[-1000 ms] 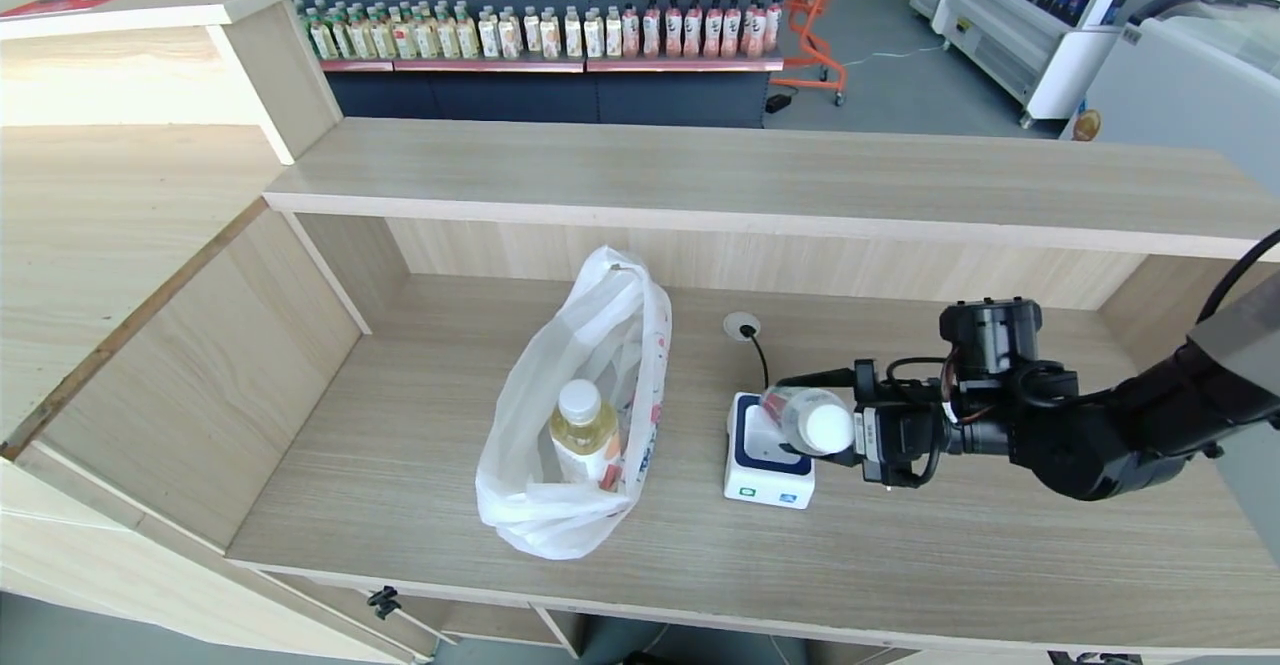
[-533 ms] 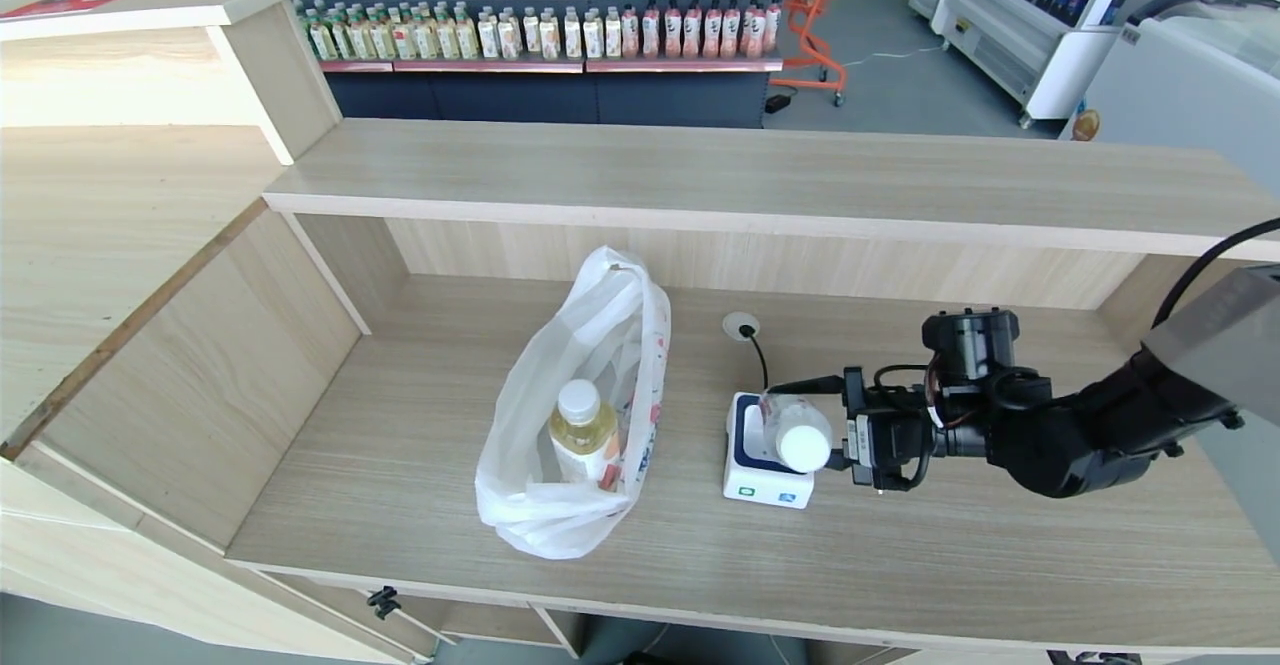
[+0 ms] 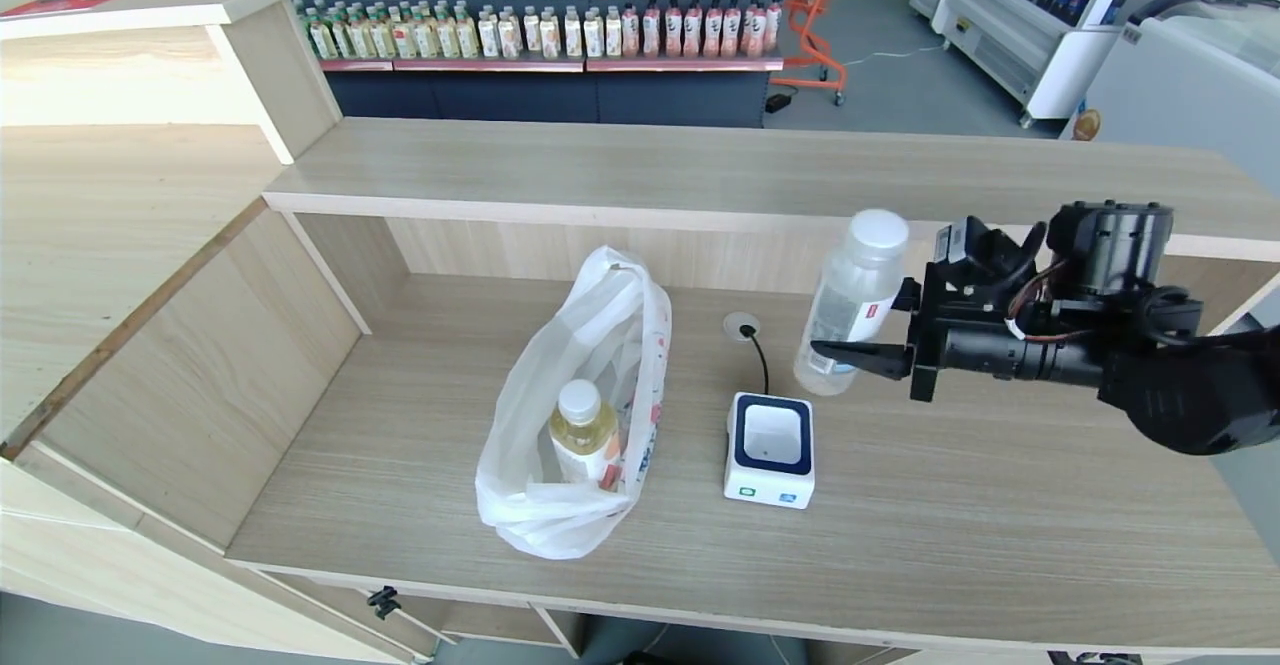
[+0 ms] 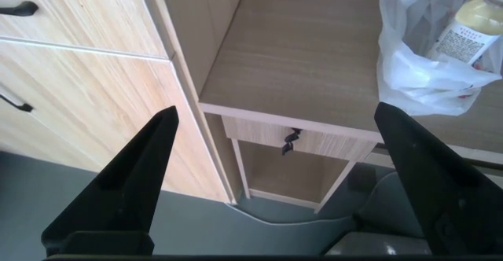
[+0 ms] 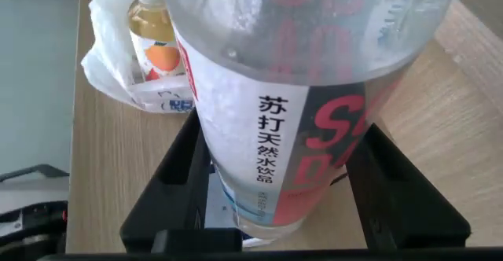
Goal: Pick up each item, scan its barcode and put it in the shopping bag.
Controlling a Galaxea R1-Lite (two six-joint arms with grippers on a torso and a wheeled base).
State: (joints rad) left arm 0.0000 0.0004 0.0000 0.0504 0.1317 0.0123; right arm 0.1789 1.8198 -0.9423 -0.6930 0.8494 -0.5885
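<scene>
My right gripper (image 3: 842,337) is shut on a clear water bottle (image 3: 852,297) with a white cap and a red and white label. It holds the bottle upright in the air, above and behind the white and blue scanner (image 3: 770,448) on the counter. In the right wrist view the water bottle (image 5: 314,96) sits between the black fingers (image 5: 169,186). The white shopping bag (image 3: 575,415) stands left of the scanner with a yellow drink bottle (image 3: 582,433) inside. My left gripper (image 4: 277,112) hangs open above and out past the counter's front edge, with the shopping bag (image 4: 424,64) beyond it.
A black cable runs from the scanner to a grommet (image 3: 741,326) in the counter. A raised ledge (image 3: 760,180) runs along the back and a wooden side wall (image 3: 200,365) closes the left. Drawers with black handles (image 4: 19,9) are under the counter.
The right gripper has lifted the water bottle off the scanner, up and to the back right, and turned it from lying cap-forward to upright. The bag and scanner stayed put.
</scene>
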